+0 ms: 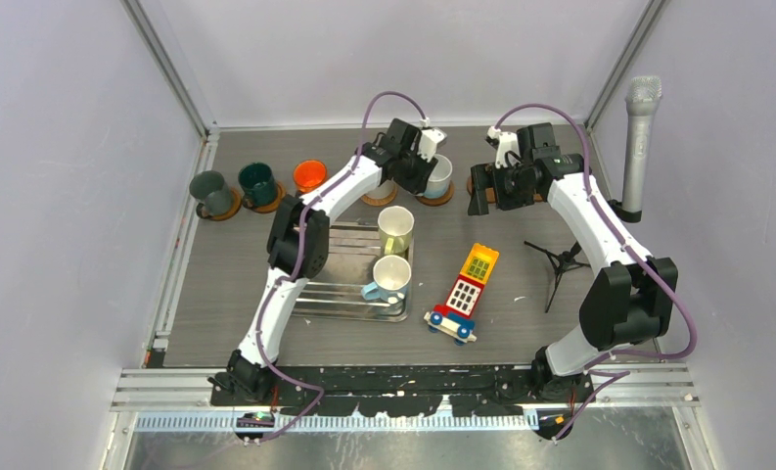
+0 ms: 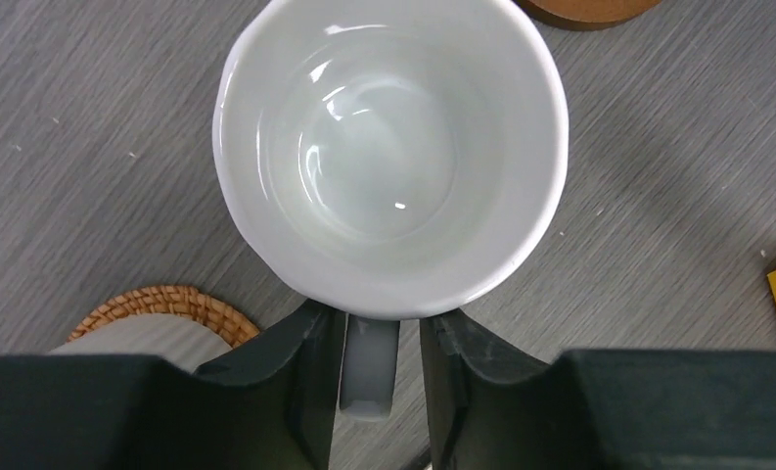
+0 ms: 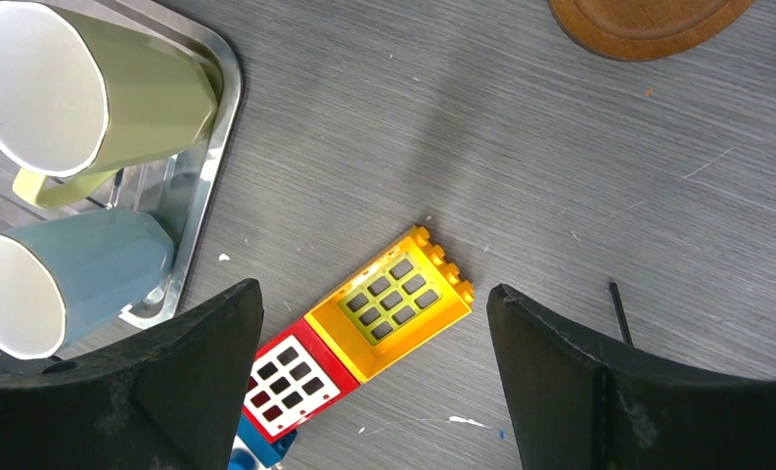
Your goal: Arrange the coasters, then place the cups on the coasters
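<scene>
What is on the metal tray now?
Two cups: a pale yellow cup and a light blue cup. The left arm covers the tray at its left; anything there is hidden.

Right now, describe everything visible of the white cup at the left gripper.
The white cup is glossy, ceramic-looking, round-mouthed, empty and upright. Its handle points at the wrist camera, between the left gripper's fingers, with a slim gap on one side. From above it appears to stand on a coaster in the back row.
</scene>
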